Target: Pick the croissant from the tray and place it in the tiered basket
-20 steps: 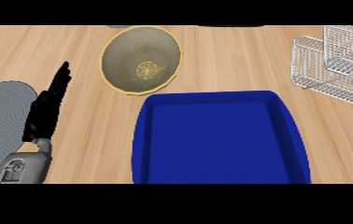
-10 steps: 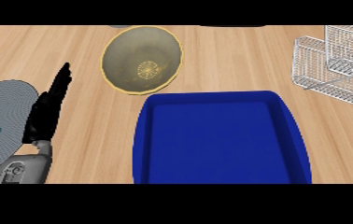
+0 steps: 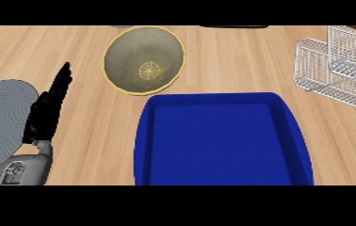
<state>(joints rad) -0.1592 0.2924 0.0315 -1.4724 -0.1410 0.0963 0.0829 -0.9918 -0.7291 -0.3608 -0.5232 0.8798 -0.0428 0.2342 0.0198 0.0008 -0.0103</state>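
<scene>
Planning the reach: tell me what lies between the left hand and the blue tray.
In the head view, only bare wooden counter lies between the left hand and the blue tray.

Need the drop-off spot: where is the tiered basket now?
In the head view the tiered basket stands at the right edge, partly cut off, above and right of the blue tray.

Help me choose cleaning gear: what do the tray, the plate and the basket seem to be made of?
The tray: probably plastic, an even deep blue, smooth, with rounded moulded corners. The plate: likely glazed ceramic, mottled olive with a yellow rim and a fine centre motif. The basket: thin pale metal wire, an open see-through grid.
</scene>
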